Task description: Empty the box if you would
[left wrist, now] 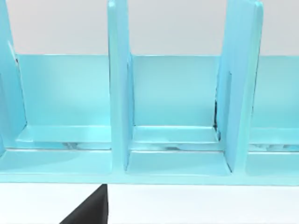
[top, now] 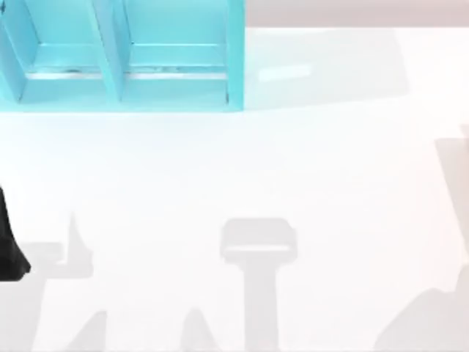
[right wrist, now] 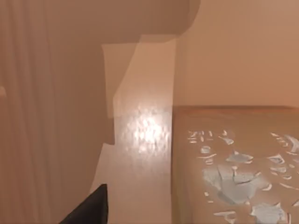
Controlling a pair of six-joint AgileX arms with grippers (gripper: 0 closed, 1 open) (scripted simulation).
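A cyan box (top: 176, 88) with upright dividers stands at the table's far left; the compartments I see hold nothing. In the left wrist view the cyan box (left wrist: 177, 158) faces me with its open compartments, and a black corner of my left gripper (left wrist: 91, 211) pokes in below it, apart from it. A black part of my left arm (top: 9, 246) sits at the table's left edge. A black corner of my right gripper (right wrist: 91, 207) hangs over an orange-brown surface, away from the box.
The white table (top: 308, 176) stretches wide in front of and to the right of the box, crossed by grey shadows. In the right wrist view a brown slab (right wrist: 233, 177) with pale flecks lies beside a glossy orange-brown surface.
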